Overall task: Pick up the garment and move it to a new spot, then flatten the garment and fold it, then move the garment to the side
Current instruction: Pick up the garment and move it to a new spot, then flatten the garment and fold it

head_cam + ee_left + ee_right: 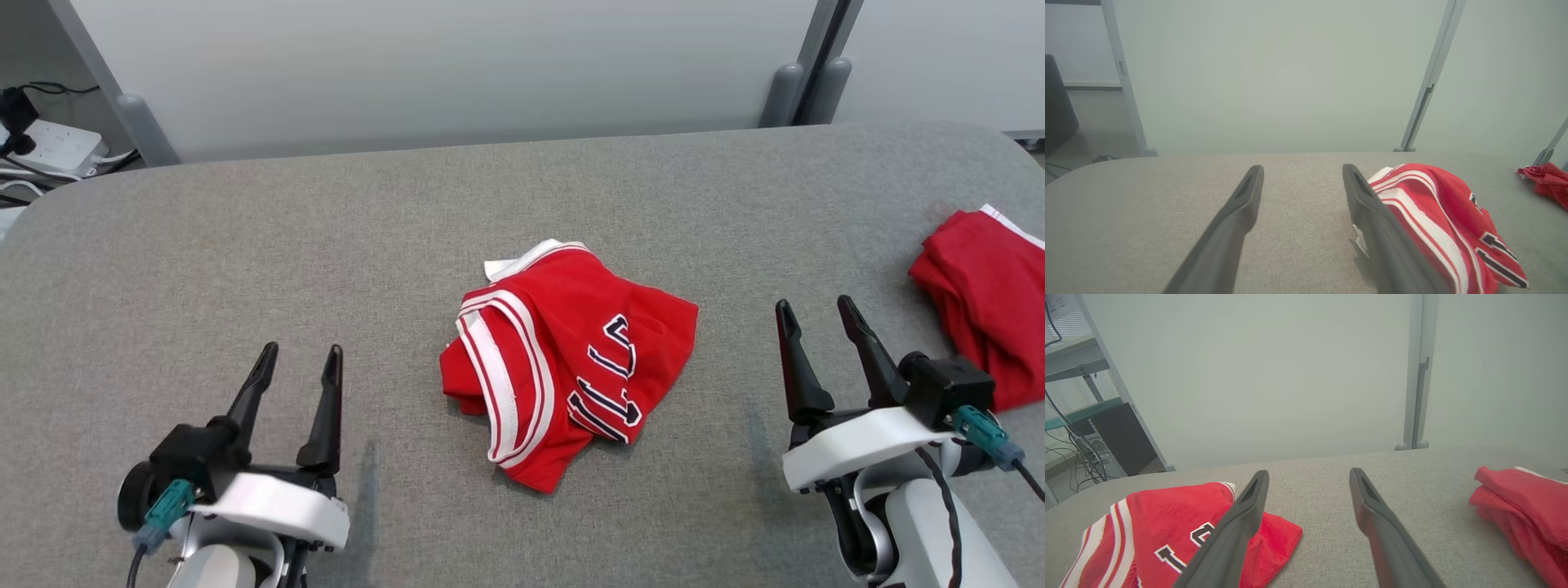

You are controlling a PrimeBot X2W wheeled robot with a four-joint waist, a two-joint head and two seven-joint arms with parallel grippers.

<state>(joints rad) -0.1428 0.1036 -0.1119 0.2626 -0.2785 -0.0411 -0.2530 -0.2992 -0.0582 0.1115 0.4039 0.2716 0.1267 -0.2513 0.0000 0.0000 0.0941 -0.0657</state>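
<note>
a grey fabric-covered surface (245, 245) with rounded corners stands before pale frosted wall panels (449, 65) framed by grey posts (1414, 375). off its left lie a white power strip (53, 147), metal shelving (1073, 363) and a dark computer tower (1122, 437). the light is soft and even.

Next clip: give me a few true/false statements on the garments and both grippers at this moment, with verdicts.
1. The red jersey lies crumpled on the grey table. True.
2. The left gripper is shut on the jersey. False: it is open and empty, to the jersey's left.
3. A second red garment lies near the table's right edge. True.
4. The right gripper holds the second red garment. False: its fingers are open with nothing between them.
5. The jersey has white trim and dark lettering. True.
</note>
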